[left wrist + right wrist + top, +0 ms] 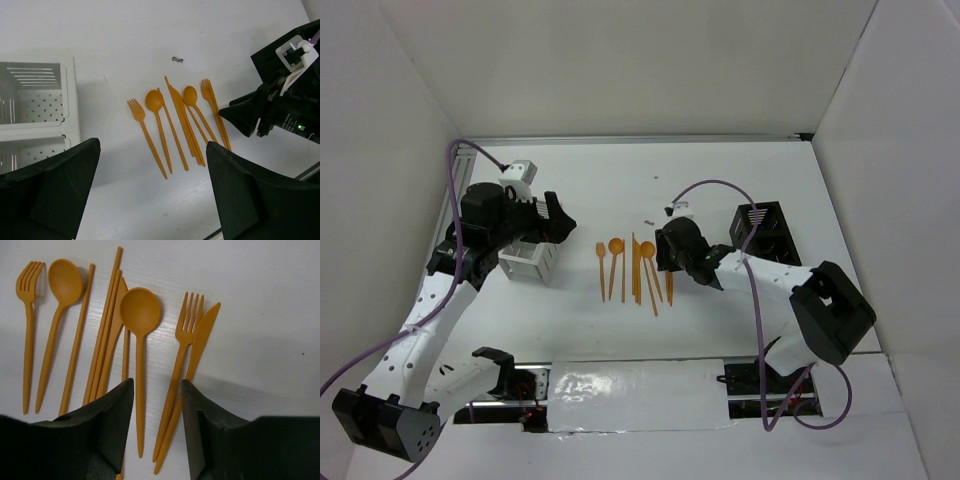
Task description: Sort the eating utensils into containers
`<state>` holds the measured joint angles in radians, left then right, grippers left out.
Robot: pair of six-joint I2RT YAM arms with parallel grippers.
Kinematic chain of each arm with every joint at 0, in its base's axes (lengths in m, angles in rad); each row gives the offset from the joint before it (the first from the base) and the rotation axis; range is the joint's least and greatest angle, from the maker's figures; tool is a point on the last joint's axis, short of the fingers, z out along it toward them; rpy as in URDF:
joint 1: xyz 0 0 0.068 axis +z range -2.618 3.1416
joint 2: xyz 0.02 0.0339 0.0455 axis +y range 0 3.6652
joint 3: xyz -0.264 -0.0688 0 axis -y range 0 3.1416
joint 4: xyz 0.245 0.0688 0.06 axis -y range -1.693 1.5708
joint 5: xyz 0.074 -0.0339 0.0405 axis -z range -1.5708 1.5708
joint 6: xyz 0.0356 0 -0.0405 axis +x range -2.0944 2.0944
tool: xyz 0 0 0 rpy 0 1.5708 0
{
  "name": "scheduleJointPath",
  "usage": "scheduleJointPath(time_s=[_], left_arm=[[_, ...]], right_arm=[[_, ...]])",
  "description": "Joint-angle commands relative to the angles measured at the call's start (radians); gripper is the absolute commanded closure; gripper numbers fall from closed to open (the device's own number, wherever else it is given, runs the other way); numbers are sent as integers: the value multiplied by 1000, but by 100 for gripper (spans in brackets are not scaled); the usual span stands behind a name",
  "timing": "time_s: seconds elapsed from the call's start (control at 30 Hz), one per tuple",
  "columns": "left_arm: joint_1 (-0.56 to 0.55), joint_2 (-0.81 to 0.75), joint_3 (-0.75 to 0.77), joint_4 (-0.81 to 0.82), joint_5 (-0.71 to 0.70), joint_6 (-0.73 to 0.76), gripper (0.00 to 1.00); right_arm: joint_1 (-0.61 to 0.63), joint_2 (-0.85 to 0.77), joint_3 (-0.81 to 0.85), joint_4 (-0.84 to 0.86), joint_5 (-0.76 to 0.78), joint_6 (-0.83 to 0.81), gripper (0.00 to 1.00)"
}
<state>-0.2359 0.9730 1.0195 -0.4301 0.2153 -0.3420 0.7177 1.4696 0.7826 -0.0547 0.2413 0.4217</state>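
Several orange utensils (632, 268) lie side by side on the white table between the arms. In the right wrist view my right gripper (157, 386) is low over their handle ends, jaws partly apart. Between its fingers run the handles of a spoon (140, 310), a fork (187, 325) and a knife (205, 330); no finger visibly touches them. Further left lie another fork (28, 285), a spoon (64, 280) and straight sticks (102, 340). My left gripper (152, 195) hovers wide open beside the white container (70, 100), holding nothing. The black container (765, 232) stands right of the right gripper (665, 255).
The white container (528, 262) sits under the left wrist, its compartments showing slotted and perforated walls. White walls enclose the table on three sides. A purple cable (720, 185) arcs over the right arm. A small dark speck (177, 59) lies beyond the utensils.
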Motion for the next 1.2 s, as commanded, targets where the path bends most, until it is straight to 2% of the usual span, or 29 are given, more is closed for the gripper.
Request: scheduleJointPath(time_s=[0.0,0.1,0.3,0.5,0.77,0.87,0.93,0.97,1.0,1.07,1.17], left_arm=[[6,-3,45,5,9,6,0],[7,-3,45,7,16,6,0],[6,1,48,4,35,8,0],[6,10,54,-7,13,5,0],[3,13,51,-4,15,8,0],[6,16,51,-6,12,6,0],[7,21,51,-6,10,8,0],[7,24,51,-6,19,8,0],[7,24,50,-4,22,8,0],[6,35,50,-2,28,3,0],[7,52,42,10,61,-12,0]], right_arm=[[12,11,17,65,23,-3,51],[20,37,35,65,23,-17,56],[69,115,85,56,41,-61,56],[71,233,165,10,91,-81,58],[60,307,198,-10,101,-98,64],[48,340,207,-10,70,-95,72],[39,351,216,-19,47,-95,82],[37,359,216,-19,47,-95,96],[37,362,216,-30,47,-95,100],[42,316,184,-7,58,-98,100],[29,189,147,44,-35,-107,100]])
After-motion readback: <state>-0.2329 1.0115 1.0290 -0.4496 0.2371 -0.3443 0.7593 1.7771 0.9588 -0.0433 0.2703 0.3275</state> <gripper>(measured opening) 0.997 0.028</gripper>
